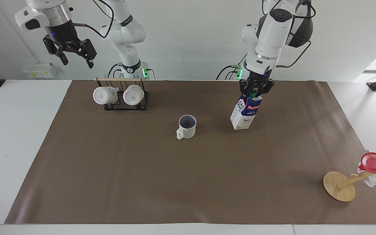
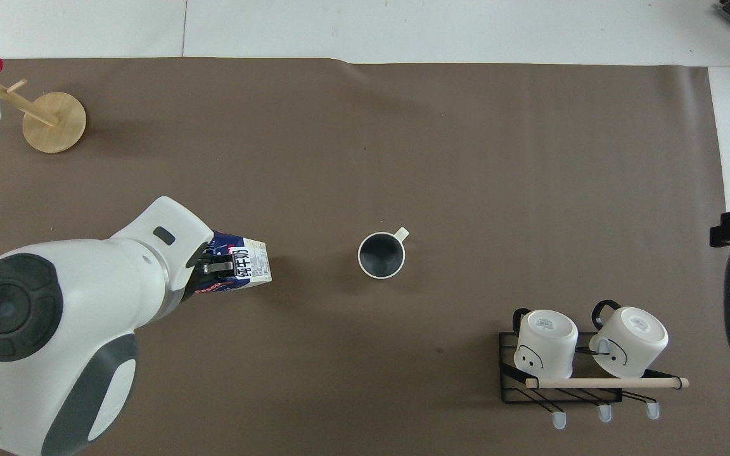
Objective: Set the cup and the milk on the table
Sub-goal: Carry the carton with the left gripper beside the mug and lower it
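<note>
Blue-topped milk (image 1: pixel 245 112) hangs tilted in the left gripper (image 1: pixel 256 92), jaws clamped on its top, needing lowering upright near the cup (image 1: pixel 186 127); the right gripper (image 1: pixel 73 54) waits, jaws apart.

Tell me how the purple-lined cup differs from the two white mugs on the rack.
The cup stands upright on the brown mat with its mouth up; the two white mugs rest upside down, tilted, on the black rack, bases showing. The cup is dark inside; the mugs' insides are hidden. All three have loop handles.

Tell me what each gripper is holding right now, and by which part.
The left gripper holds the milk by its top, at the green cap, the carton tilted over the mat. The right gripper is open, raised and holds nothing.
</note>
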Robot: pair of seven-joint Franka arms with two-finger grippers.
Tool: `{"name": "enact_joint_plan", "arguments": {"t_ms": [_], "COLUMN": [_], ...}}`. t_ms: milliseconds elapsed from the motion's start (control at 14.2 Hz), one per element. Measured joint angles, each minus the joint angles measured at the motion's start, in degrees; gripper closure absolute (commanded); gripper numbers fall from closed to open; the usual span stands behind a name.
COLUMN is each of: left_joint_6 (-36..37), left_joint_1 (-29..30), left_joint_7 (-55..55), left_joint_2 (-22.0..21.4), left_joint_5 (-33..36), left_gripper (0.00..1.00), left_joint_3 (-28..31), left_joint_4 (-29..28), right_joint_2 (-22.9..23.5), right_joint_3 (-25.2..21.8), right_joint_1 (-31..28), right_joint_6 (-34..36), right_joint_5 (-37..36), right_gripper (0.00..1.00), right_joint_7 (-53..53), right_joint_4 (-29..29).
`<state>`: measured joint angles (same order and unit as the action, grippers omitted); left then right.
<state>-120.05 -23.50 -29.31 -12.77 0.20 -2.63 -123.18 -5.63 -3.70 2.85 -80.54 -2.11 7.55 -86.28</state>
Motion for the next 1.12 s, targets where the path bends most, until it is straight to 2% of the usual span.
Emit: {"name": "enact_joint_plan", "arguments": {"t_ms": [140, 351, 632, 912, 1123], "left_joint_6": [0.0, -0.3, -1.5, -2.9, -4.0], "left_joint_1": [-2.7, -3.8, -4.5, -9.2, -10.0], "left_joint_7": [-4.8, -6.1, -8.2, -16.6, -17.8], "left_joint_2": [2.9, 6.4, 9.4, 13.7, 15.7], "left_joint_5": [0.9, 1.3, 2.7, 6.6, 7.0], "left_gripper": [0.50, 0.50, 0.50, 0.50, 0.50], "left_joint_3": [-0.7, -0.8, -0.8, -1.0, -1.0], "left_joint_4": [2.4, 5.3, 7.2, 9.0, 10.3], "right_joint_2": [0.5, 0.7, 0.8, 0.8, 0.8], "right_joint_3": [0.1, 0.1, 0.1, -0.3, -0.3], "right_joint_1": [0.0, 0.1, 0.0, -0.1, -0.1], "right_joint_6": [-0.1, -0.6, 0.1, 0.3, 0.3], "right_joint_5": [0.0, 1.0, 1.2, 1.2, 1.2], "right_gripper": [0.00, 0.00, 0.00, 0.00, 0.00], "right_joint_7": [0.0, 0.0, -0.4, -1.3, -1.3], "right_joint_4": [0.0, 0.0, -0.9, -1.1, -1.1]}}
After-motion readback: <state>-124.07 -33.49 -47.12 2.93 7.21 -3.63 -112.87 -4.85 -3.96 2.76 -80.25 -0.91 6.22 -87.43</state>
